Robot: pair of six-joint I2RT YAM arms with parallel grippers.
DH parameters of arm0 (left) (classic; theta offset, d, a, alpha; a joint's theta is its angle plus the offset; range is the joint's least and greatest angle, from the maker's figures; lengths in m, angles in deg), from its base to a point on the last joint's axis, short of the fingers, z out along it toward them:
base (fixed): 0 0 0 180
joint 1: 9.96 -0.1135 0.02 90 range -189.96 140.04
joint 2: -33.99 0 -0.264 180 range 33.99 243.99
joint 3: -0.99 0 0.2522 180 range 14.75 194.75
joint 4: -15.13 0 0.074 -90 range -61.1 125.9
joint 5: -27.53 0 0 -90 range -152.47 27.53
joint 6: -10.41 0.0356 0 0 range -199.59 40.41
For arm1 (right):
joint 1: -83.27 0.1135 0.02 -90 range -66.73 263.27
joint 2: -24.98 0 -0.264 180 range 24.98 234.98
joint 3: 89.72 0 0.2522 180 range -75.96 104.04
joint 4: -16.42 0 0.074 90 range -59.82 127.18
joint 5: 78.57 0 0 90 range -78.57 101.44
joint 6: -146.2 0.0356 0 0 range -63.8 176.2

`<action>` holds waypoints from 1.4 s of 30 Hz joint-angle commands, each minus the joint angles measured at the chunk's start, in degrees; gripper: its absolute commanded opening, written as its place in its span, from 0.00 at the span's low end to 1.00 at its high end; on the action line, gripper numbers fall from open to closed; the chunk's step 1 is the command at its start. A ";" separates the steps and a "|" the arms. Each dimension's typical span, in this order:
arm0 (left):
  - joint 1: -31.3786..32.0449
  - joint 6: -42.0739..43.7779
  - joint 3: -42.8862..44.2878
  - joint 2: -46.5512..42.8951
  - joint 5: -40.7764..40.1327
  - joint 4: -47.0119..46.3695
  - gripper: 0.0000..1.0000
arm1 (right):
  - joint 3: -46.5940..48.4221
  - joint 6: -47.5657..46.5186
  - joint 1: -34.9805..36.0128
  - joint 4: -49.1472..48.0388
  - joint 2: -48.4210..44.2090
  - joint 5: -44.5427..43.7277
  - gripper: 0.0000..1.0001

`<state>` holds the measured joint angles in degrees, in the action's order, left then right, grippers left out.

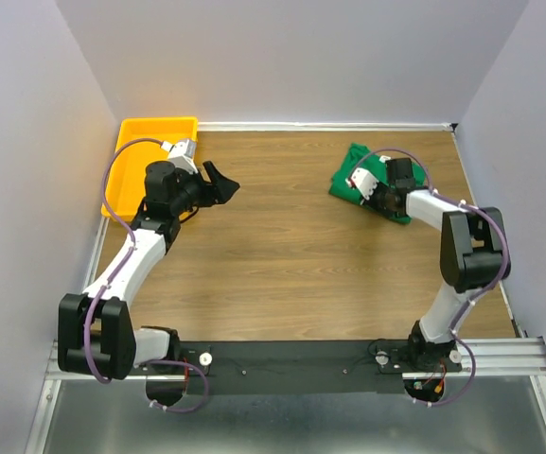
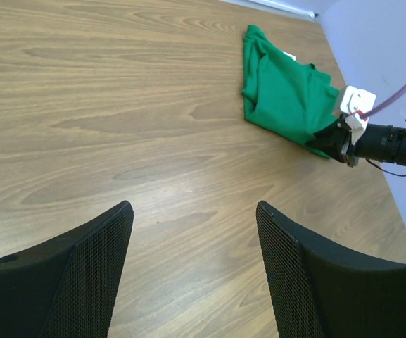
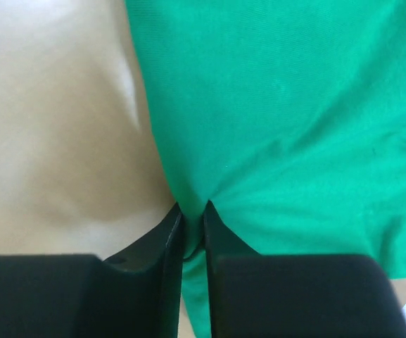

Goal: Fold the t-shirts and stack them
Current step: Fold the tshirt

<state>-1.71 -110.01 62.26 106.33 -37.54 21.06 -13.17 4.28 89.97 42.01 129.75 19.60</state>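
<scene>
While the right hand (image 3: 192, 210) pinched shut on a thin edge of the t-shirt (image 1: 349, 175), bunched at two o'clock on the counter (image 1: 282, 255), the fabric could slip free; left hand (image 2: 194, 211) gaped empty.

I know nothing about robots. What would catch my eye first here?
The bright green t-shirt, lying crumpled at the far right of the table, with the right claw pinching its edge. Next comes the yellow tray in the far left corner, with the left claw hanging open above bare wood beside it.
</scene>
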 commanded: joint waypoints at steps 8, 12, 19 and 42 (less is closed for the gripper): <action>4.65 7.82 1.18 0.08 12.51 2.47 0.78 | -21.28 -22.94 8.23 25.49 -31.97 22.41 0.20; 10.63 12.73 3.11 3.51 10.06 9.05 0.77 | -25.51 -26.82 12.64 34.39 -40.86 25.32 0.39; 17.58 18.80 6.81 9.57 3.39 16.00 0.76 | -24.65 -23.09 12.72 38.62 -50.80 24.01 0.81; 26.91 10.29 28.34 38.31 6.10 12.32 0.50 | -0.29 37.95 -23.66 26.14 -12.58 30.59 0.62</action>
<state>24.69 -97.09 89.05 142.52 -33.72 35.79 -15.23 36.75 68.57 71.37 115.13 52.19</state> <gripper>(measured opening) 0.501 0.626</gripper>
